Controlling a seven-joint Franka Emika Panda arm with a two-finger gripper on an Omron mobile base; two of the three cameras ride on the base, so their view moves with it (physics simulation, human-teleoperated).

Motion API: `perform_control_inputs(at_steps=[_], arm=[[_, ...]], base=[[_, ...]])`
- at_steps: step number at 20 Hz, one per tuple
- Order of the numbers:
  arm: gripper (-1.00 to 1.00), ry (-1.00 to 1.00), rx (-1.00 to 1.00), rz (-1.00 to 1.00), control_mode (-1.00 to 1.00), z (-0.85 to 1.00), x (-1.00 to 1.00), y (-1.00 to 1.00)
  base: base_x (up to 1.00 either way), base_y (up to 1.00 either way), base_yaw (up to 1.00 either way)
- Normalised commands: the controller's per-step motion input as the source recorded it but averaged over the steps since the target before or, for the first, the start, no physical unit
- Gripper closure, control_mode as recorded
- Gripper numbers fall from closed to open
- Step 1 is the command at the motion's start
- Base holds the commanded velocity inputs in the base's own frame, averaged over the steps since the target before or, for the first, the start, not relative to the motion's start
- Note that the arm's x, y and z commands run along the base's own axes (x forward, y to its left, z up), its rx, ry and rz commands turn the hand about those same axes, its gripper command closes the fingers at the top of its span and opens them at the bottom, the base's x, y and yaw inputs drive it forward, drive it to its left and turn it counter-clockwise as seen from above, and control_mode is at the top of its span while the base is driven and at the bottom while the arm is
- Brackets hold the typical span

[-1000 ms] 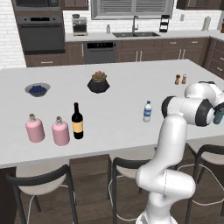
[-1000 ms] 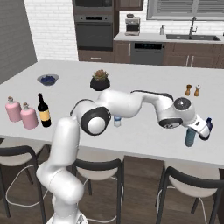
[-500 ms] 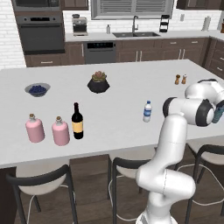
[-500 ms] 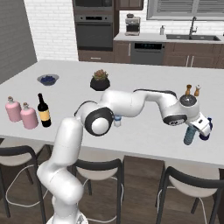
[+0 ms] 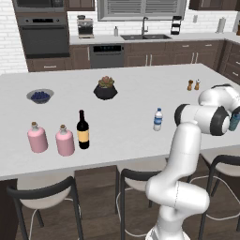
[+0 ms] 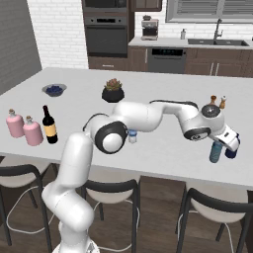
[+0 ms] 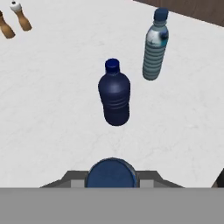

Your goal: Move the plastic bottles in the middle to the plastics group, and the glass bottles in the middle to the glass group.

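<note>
Left base view. The desk [image 5: 140, 105] carries everything. Two pink flasks [image 5: 50, 139], the glass group, stand at the left front. The wine bottle [image 5: 83, 131] is upright just beside the right-hand flask, so the glass half of the job looks done. The water bottle [image 5: 158, 119] stands alone mid-desk, upright and well apart from either group; this one is left to move. A succulent pot [image 5: 105, 88] and a bowl of blueberries [image 5: 40, 96] sit further back, with the salt and pepper shakers [image 5: 193, 85] to the right. A teal bottle held in the gripper peeks out at the right edge, by the arm's wrist.

Right base view. The arm reaches across to the right front corner. The end effector [image 6: 230, 145] hangs there over a dark blue shape, and a teal bottle [image 6: 215, 150] hangs from the gripper just beside it. The water bottle [image 6: 132, 136] is partly hidden behind the elbow.

Hand view. A dark blue bottle [image 7: 113, 93] and a ribbed teal bottle [image 7: 155, 45] stand upright, near each other but apart. The end effector [image 7: 111, 174] is pressed in on a round blue cap [image 7: 111, 171]. This is judged to be the top of a bottle pinched at the plastics group, and its teal body shows below the gripper in the right base view.

Judgement: about halfway or further. The mid-desk water bottle remains.
</note>
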Motion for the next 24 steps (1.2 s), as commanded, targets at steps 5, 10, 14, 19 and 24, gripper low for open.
perform_control_inputs(at_steps=[5, 10, 14, 19, 24], arm=[[1.00, 0.09, -0.05, 0.00, -1.00, 0.02, 0.04, 0.03], [1.00, 0.15, 0.02, 0.00, -1.00, 0.08, 0.17, 0.00], [1.00, 0.00, 0.03, 0.00, -1.00, 0.00, 0.00, 0.00], [1.00, -0.02, 0.09, 0.00, -1.00, 0.00, 0.00, -0.12], [1.00, 0.00, 0.02, 0.00, -1.00, 0.00, 0.09, -0.02]], base=[[0.00, 0.00, 0.00], [0.00, 0.00, 0.00], [0.00, 0.00, 0.00], [0.00, 0.00, 0.00], [0.00, 0.00, 0.00]])
